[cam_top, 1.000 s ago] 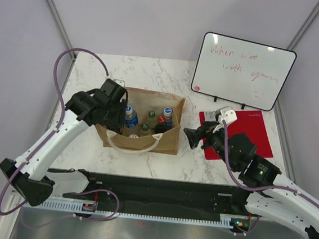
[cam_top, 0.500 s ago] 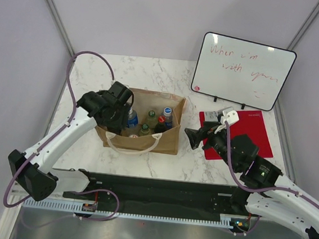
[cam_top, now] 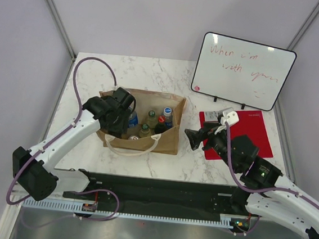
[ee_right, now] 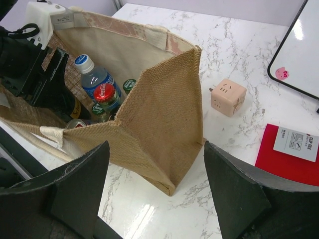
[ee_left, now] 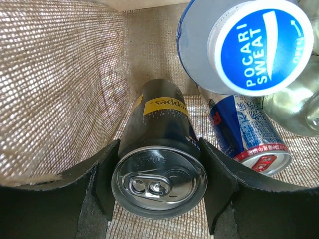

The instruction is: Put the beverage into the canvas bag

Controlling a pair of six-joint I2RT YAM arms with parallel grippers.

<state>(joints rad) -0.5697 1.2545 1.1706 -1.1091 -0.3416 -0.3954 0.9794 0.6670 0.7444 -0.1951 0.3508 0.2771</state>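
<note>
Down inside the canvas bag [ee_right: 164,99], beside a Pocari Sweat bottle [ee_left: 259,47], we see our left end effector [ee_left: 159,149] clenched on a black beverage can [ee_left: 160,114] — our right end effector [ee_right: 155,159] hangs released outside it.

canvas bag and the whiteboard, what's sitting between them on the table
A small pink cube plug, on the table between canvas bag and whiteboard, touching neither; shown in the right wrist view.

You are working in a lab-like test booth: plain grey partition walls [cam_top: 158,17] with metal posts [cam_top: 54,10] close in a marble-pattern table [cam_top: 153,71], and a black mounting rail [cam_top: 158,190] and a white cable duct [cam_top: 156,214] run along its near edge
</note>
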